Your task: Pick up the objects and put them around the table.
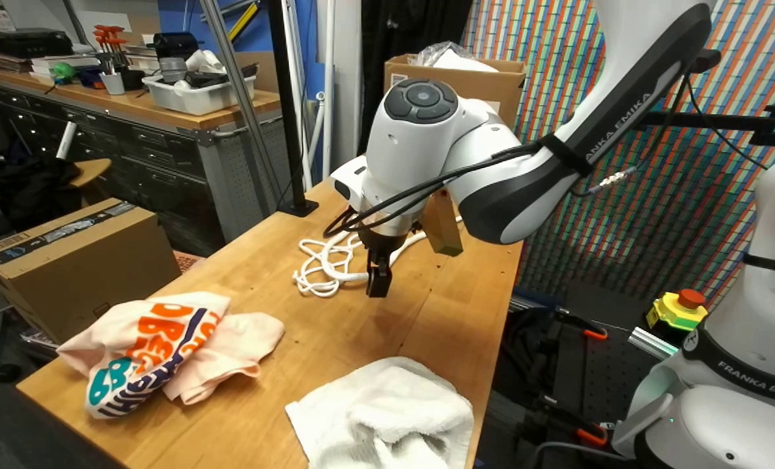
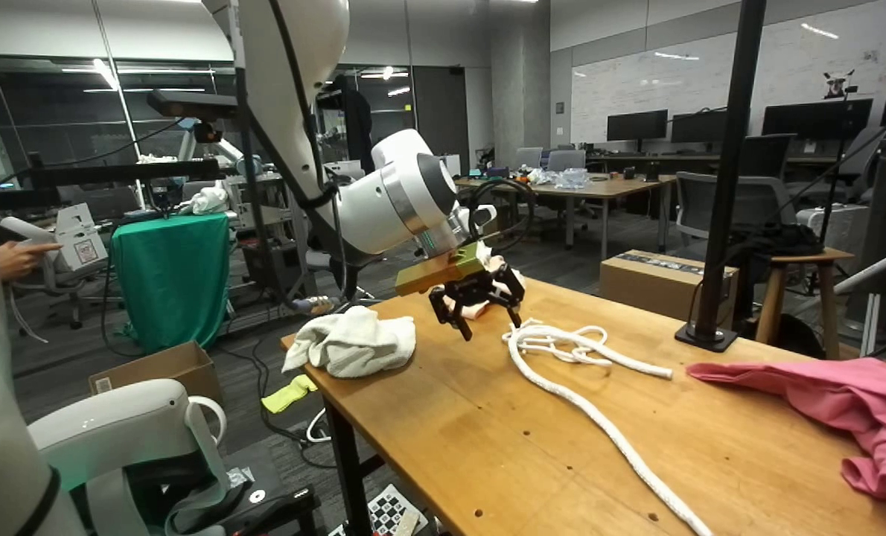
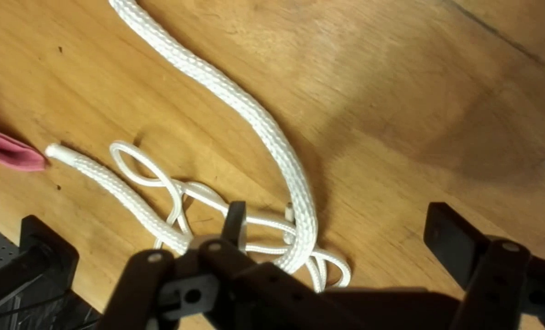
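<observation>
In an exterior view, the gripper hangs over the wooden table, edge-on, so no reading the jaws there; the printed cloth lies crumpled near the table's end and the white towel sits by its edge. In an exterior view, the jaws clearly stand wide apart with nothing in them, one of them near the bend of the white rope, and the pink cloth lies just beyond the rope's end. The wrist view puts that bend between the spread jaws, so the rope looks like the next pick, imo. The catch: thin cord runs under the bend, so closing there could easily snag both. One jaw might also land on top of the rope if the gripper comes down slightly off. And since the rope's end sits right beside the pink cloth, a low sideways drag could bunch that up too.
</observation>
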Controlling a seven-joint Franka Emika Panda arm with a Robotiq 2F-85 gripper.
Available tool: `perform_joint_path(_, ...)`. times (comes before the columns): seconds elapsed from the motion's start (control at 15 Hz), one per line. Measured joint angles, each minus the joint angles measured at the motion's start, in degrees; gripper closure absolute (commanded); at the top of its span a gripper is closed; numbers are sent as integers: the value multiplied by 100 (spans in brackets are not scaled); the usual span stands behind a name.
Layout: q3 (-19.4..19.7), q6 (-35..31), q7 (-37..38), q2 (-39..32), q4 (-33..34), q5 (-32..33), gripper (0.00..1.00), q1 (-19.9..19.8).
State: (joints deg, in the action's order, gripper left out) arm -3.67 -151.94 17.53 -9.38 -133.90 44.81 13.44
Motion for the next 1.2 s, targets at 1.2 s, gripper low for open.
perform_joint_path(1.2,124,-48,759,-507,436,284,0,-14)
